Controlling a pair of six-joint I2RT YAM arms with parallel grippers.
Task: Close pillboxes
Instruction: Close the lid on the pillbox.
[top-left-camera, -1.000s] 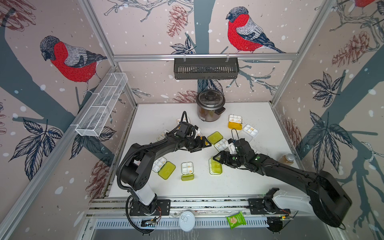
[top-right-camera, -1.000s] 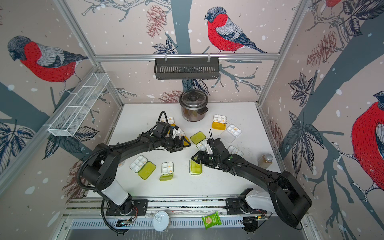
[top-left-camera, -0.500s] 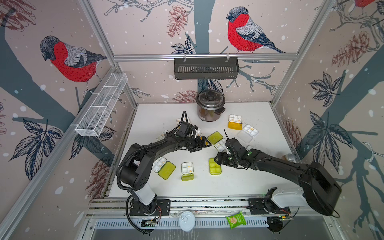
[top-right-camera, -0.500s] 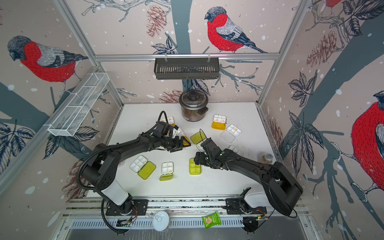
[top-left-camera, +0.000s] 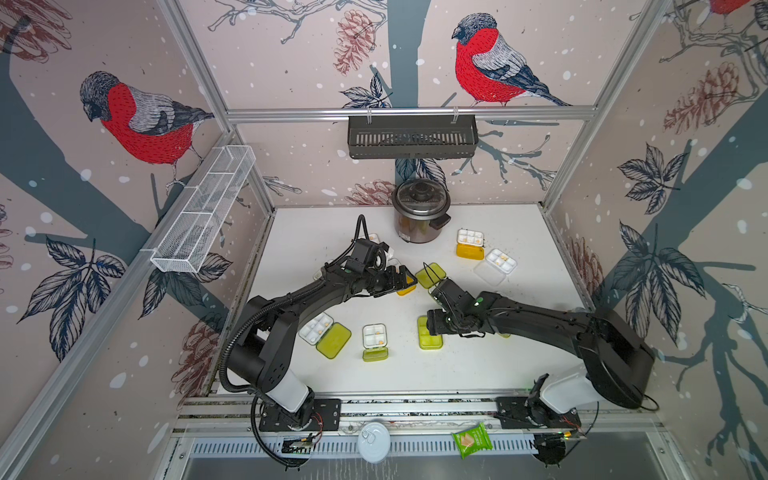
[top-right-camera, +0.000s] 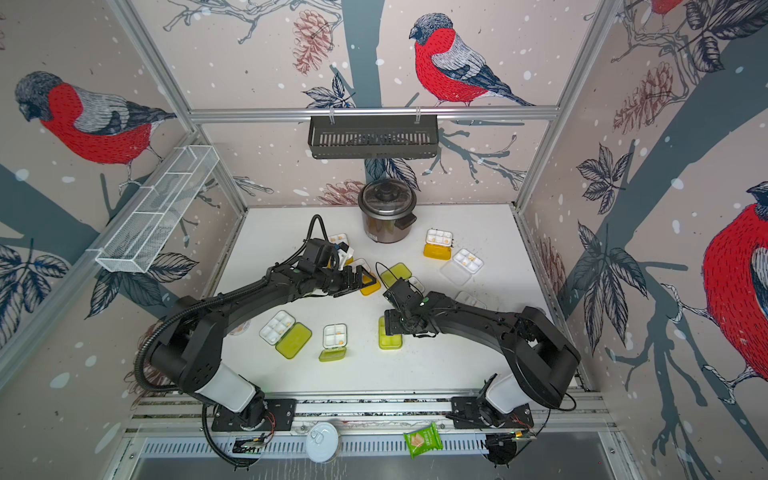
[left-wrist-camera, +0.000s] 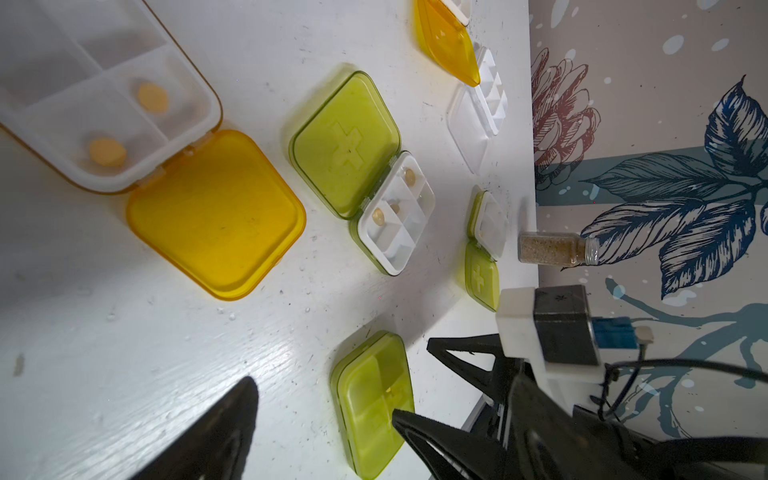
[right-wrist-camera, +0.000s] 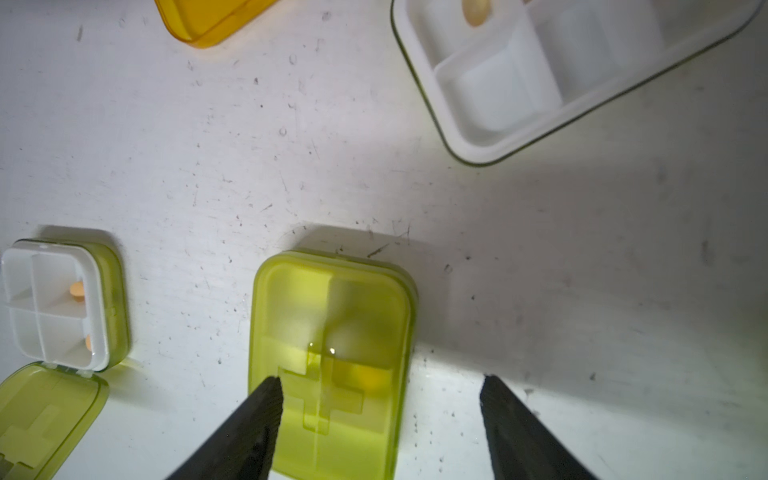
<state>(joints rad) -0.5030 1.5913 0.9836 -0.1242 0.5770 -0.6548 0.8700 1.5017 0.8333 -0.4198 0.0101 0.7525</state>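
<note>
reading the white table (top-left-camera: 490, 365) in both top views as a clock face, twelve at the back wall and six at the front rail, the right gripper (top-left-camera: 434, 326) sits just off centre toward five o'clock, over the closed lime pillbox (top-left-camera: 431, 340). in the right wrist view its fingers (right-wrist-camera: 249, 432) are spread well apart and pinch nothing. one tip overlaps the near corner of the closed lime pillbox (right-wrist-camera: 332, 324), and the other stands over bare table just beside it. whether the tip touches the lid cannot be told.

the left gripper (top-left-camera: 401, 278) hangs just off centre toward twelve o'clock, over the open orange pillbox (top-left-camera: 406, 289). in the left wrist view its fingers (left-wrist-camera: 224, 428) are spread wide over bare table, holding nothing. the orange lid lies flat beside its white tray, which has two pale orange pills in it.

an open lime pillbox (top-left-camera: 431, 274) lies near centre at one o'clock, between the two grippers. two further open lime cases lie at seven o'clock (top-left-camera: 375, 337) and eight o'clock (top-left-camera: 326, 336), the first with its lid tilted up, the second with its lid flat on the table. farther out, a second orange case (top-left-camera: 469, 243) lies open at one o'clock and a clear-lidded case (top-left-camera: 496, 266) lies open at two o'clock. a steel cooker (top-left-camera: 420, 216) stands at twelve o'clock by the back wall.
</note>
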